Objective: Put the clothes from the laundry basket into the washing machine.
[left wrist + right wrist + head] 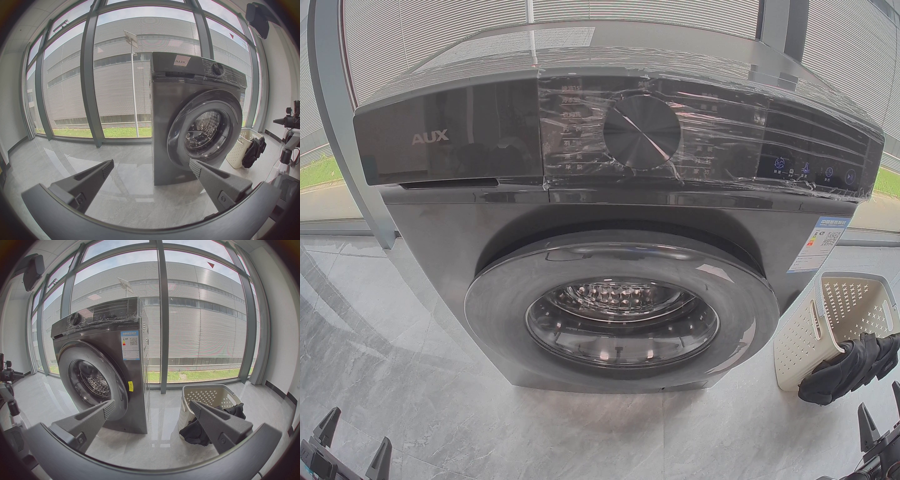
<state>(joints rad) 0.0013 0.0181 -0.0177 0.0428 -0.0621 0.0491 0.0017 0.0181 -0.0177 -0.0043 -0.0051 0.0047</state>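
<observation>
Head view: one dark grey washing machine [456, 231] stands on a pale tiled floor [394, 325] in front of a wall of windows. Its single round door [622, 312] is shut, and the steel drum shows through the glass. One round dial [642, 132] sits in the middle of the control panel, which is covered in clear film. One blue-and-white label [822, 242] is stuck near the front's upper right corner.

One cream laundry basket [850, 300] with perforated walls stands on the floor just to the right of the machine. One bundle of black clothes [850, 369] hangs over the basket's near rim, partly inside and partly down the outer wall. How many garments make up the bundle cannot be told.

Two grippers show, each with two black fingers. The left gripper [356, 431] sits low in front of the machine, off to its left, jaws spread wide and holding nothing. The right gripper [880, 400] sits low on the right, near the basket and the hanging clothes but apart from them, jaws likewise spread and empty.
</observation>
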